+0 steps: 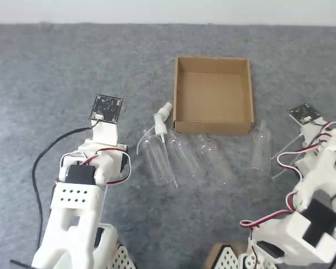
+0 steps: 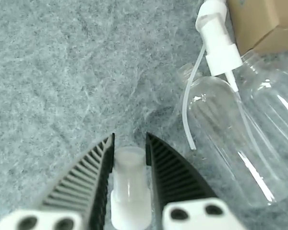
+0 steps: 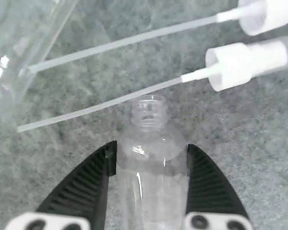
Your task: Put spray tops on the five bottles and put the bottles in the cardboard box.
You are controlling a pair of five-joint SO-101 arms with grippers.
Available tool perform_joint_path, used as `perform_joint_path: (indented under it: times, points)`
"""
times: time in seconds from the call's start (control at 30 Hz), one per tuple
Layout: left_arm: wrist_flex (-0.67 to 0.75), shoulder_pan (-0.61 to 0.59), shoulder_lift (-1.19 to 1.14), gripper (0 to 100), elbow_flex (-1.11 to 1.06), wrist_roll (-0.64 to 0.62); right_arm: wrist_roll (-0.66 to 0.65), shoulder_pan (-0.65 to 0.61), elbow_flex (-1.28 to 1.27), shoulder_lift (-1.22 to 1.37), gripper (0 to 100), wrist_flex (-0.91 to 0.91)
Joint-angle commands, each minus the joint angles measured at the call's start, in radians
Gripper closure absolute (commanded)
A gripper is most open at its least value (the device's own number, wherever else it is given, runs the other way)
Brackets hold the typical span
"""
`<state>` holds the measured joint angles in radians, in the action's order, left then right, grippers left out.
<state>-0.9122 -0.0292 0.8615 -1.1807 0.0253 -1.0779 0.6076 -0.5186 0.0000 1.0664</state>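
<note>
Grey carpet; left end effector gripping spray top, right end effector gripping bottle.

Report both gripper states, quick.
Left gripper: closed on a spray top.
Right gripper: closed on a bottle.

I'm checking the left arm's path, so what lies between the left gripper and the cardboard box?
The left wrist view shows two loose spray tops and two clear bottles lying between the left gripper and the cardboard box.
</note>
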Motion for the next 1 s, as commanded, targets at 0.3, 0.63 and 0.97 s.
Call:
perform_joint_path:
  times: [0.3,0.63,0.97]
  points:
    - [0.026,-0.003,0.035,99,0.005,0.003,-0.014,0.065,0.018,-0.065,87.2,-0.004]
    - [0.026,-0.003,0.035,99,0.005,0.003,-0.015,0.074,0.02,-0.027,79.3,-0.005]
    - [0.026,-0.003,0.035,99,0.005,0.003,-0.091,0.077,-0.023,-0.027,79.3,-0.005]
